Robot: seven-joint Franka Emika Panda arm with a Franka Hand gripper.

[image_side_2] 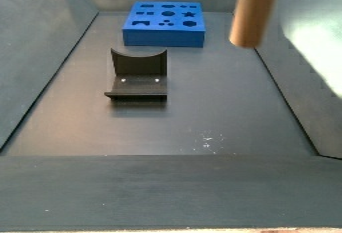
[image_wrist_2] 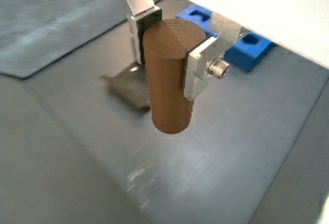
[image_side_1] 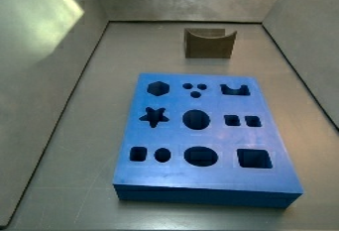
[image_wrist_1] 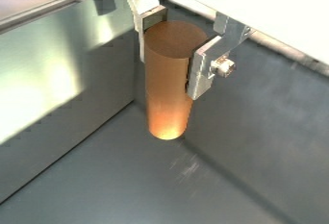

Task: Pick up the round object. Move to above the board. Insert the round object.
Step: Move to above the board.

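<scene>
The round object (image_wrist_1: 171, 79), a slim orange-brown peg, hangs upright with my gripper (image_wrist_1: 174, 55) shut on its upper end. Both wrist views show the silver fingers (image_wrist_2: 198, 69) pressed on its sides. In a side view the round object (image_side_2: 254, 12) floats well above the grey floor, to the right of the fixture and short of the board. The board (image_side_1: 172, 138) is a big blue slab with dark cut-outs, lying flat; a side view shows it at the far end (image_side_2: 160, 39). A corner of the board (image_wrist_2: 252, 51) shows behind the peg. The gripper is outside that side view.
The fixture (image_side_2: 136, 75), a dark bracket with a curved notch, stands on the floor between the board and the near end; it also shows in a wrist view (image_wrist_2: 126, 86) and a side view (image_side_1: 208, 43). Grey walls (image_side_2: 40, 67) enclose the floor.
</scene>
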